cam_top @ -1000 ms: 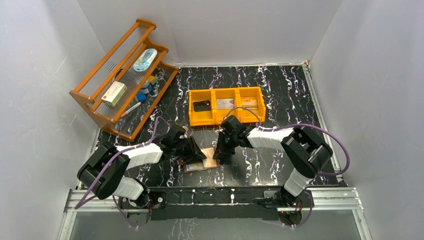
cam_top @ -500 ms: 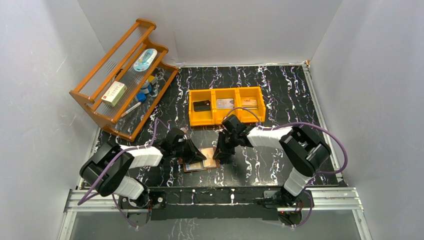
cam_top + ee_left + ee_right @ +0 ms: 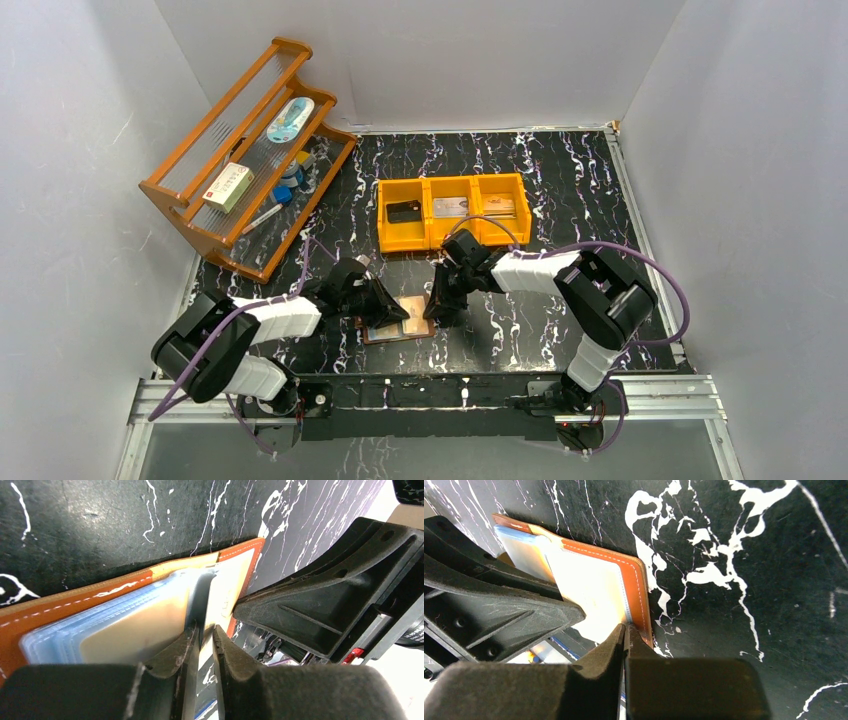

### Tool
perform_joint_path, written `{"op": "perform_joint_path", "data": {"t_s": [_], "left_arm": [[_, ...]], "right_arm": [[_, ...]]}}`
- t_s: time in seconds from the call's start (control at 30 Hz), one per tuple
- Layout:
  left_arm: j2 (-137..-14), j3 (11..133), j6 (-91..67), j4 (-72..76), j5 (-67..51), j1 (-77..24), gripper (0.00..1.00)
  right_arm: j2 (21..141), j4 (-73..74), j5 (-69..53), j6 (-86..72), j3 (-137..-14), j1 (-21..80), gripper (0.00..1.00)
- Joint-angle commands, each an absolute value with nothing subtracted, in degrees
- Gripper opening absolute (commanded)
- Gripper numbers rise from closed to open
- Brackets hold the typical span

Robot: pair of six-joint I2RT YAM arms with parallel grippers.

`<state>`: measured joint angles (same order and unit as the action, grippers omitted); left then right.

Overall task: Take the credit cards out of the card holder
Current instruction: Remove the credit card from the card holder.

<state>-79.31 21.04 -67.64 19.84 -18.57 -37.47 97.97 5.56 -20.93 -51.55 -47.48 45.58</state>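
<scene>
Holder: the brown leather holder (image 3: pixel 75 607) lies open on the table (image 3: pixel 560 200), near its front edge, between the two grippers.
Pockets: pale-blue clear leaves fan out inside, and a tan card (image 3: pixel 130 630) shows through one.
Left gripper (image 3: pixel 204 632): fingers nearly together, pinching a thin pale leaf that stands up from the holder. I cannot tell whether it is a pocket or a card.
Right gripper (image 3: pixel 625 630): fingers clenched with no gap, tips at the stitched edge of the holder's right half. I cannot tell whether they clamp it.
Bin (image 3: pixel 452 240): orange, behind the holder, with a black card (image 3: pixel 403 212), a silvery card (image 3: pixel 450 207) and a tan one (image 3: pixel 500 207), one per compartment.
Rack (image 3: pixel 170 190): wooden, far left.
</scene>
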Motion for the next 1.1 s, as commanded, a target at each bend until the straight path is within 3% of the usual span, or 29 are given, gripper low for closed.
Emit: {"op": "perform_joint_path", "data": {"t_s": [0.0,0.07,0.17,1.07], "left_arm": [[-78.66,19.88,-66.42,20.48,-17.71,-37.79,0.18],[-78.66,19.34,-66.51,21.49,-17.98,-37.79,0.15],[-77.36,18.65,-66.97,22.40,-18.19,-37.79,0.00],[-67.45,22.72,-57.82,1.96,-12.33,-37.04,0.00]], "right_arm": [[102.26,9.67,-16.70,-50.61,-46.22,47.19,0.10],[102.53,9.83,-16.64,-50.58,-46.31,47.19,0.10],[102.66,10.31,-16.16,-50.79,-46.48,47.17,0.09],[103.62,13.01,-12.49,-50.89,-47.71,47.10,0.00]]}}
